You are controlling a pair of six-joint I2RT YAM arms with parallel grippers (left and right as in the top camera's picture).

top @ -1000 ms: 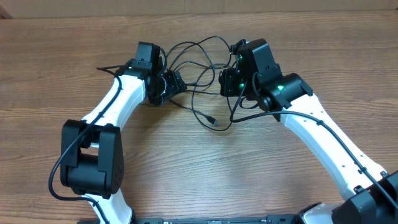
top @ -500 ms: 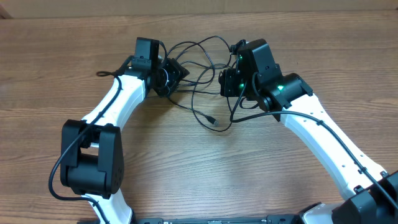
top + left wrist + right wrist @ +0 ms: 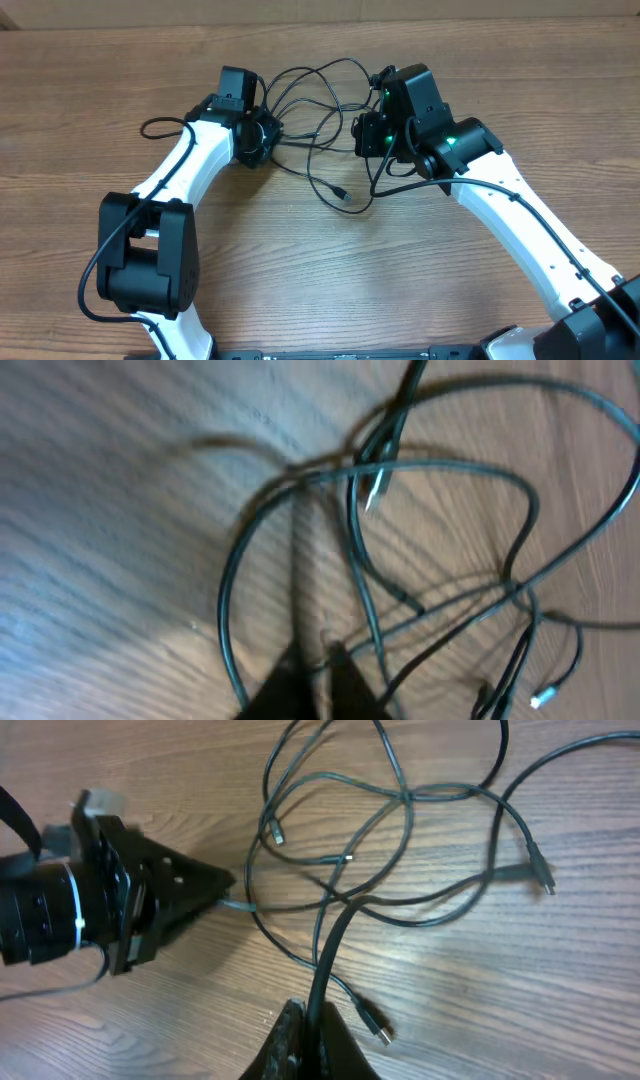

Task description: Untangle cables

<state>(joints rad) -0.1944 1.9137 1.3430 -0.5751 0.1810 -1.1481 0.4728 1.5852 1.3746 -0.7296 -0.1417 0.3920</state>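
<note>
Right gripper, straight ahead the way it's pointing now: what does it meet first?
Most likely the cables: the right gripper, shut on one strand, faces their crossing loops. The left gripper lies off to one side; depth is unclear.

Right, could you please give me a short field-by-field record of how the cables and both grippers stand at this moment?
surface: wooden table
cables: thin, black, crossing loops in a tangle between the two arms
left gripper: shut on one strand at the tangle's left edge
right gripper: shut on one strand at the tangle's right edge
plug end: free, lying on the wood near the right gripper
tangle state: not yet separated
</note>
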